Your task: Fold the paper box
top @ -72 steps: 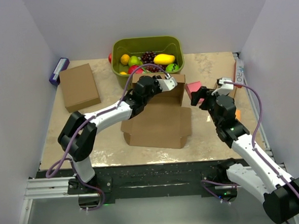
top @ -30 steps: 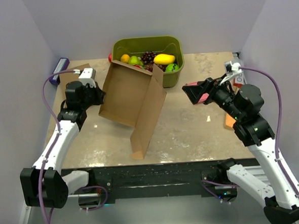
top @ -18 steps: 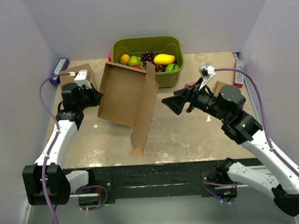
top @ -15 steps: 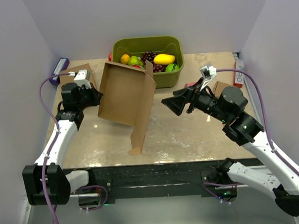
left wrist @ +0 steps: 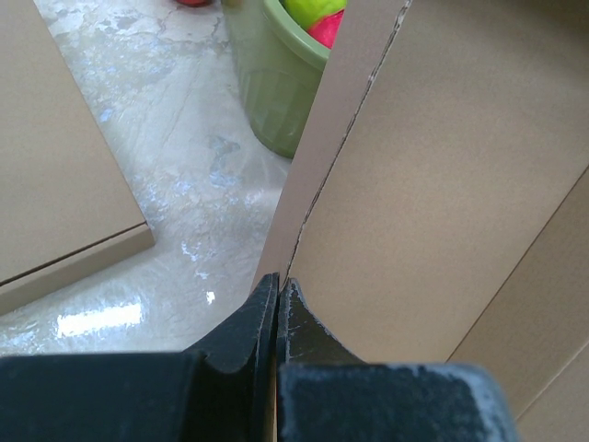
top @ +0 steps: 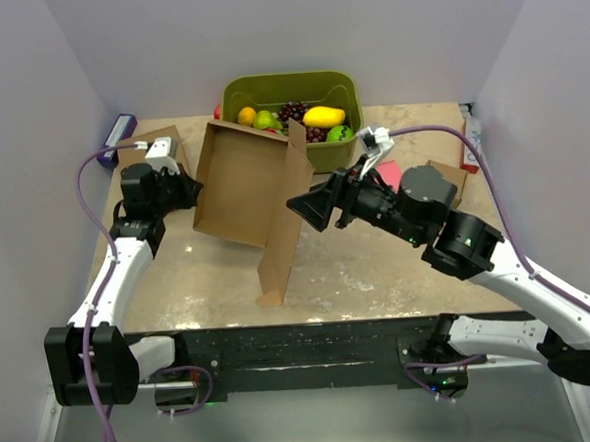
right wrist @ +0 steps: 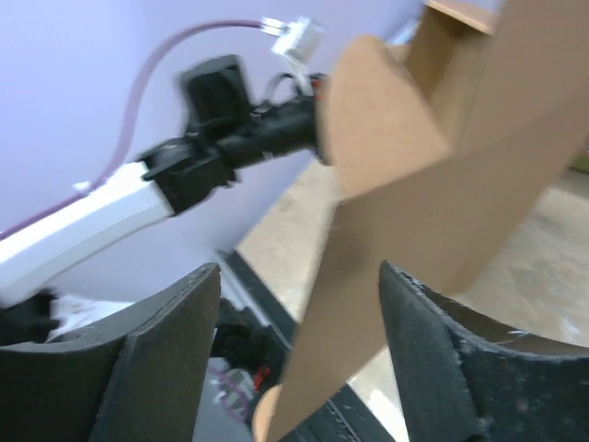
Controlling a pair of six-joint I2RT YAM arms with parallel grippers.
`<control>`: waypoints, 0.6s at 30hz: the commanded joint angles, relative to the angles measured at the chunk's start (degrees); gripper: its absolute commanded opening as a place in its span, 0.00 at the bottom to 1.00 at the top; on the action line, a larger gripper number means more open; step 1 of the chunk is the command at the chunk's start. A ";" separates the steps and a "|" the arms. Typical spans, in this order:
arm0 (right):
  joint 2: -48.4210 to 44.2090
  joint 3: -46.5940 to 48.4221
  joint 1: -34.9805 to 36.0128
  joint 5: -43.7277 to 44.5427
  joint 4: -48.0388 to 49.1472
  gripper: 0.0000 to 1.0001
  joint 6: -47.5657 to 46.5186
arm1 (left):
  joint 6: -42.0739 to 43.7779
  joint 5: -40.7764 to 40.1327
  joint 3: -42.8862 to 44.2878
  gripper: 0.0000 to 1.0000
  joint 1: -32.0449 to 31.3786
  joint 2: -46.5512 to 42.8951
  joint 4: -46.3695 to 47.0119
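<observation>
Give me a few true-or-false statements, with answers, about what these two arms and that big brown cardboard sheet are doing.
1. The left gripper is clamped on an edge of the plain brown corrugated cardboard box. True.
2. The right gripper is shut tight. False: its jaws stand open, close to the box's raised panel.
3. The cardboard box lies completely flat. False: it is held up at a tilt, with one panel standing up along a crease.
4. The olive-green plastic tub at the back holds fruit. True.
</observation>
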 commanded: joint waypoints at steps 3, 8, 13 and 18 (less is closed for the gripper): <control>5.71 6.17 1.79 16.38 -13.17 0.59 0.56 | -1.49 1.18 -1.07 0.00 0.44 -2.70 3.04; 6.95 6.96 2.23 20.34 -15.29 0.31 -0.49 | -0.96 1.79 -1.86 0.00 0.44 -4.81 3.04; 6.25 9.15 2.14 22.19 -16.34 0.03 -6.72 | -0.09 5.92 -5.20 0.41 0.36 -10.16 7.43; 7.56 13.37 2.06 24.47 -19.24 0.00 -12.53 | 1.32 8.56 -7.31 0.74 0.36 -15.09 9.11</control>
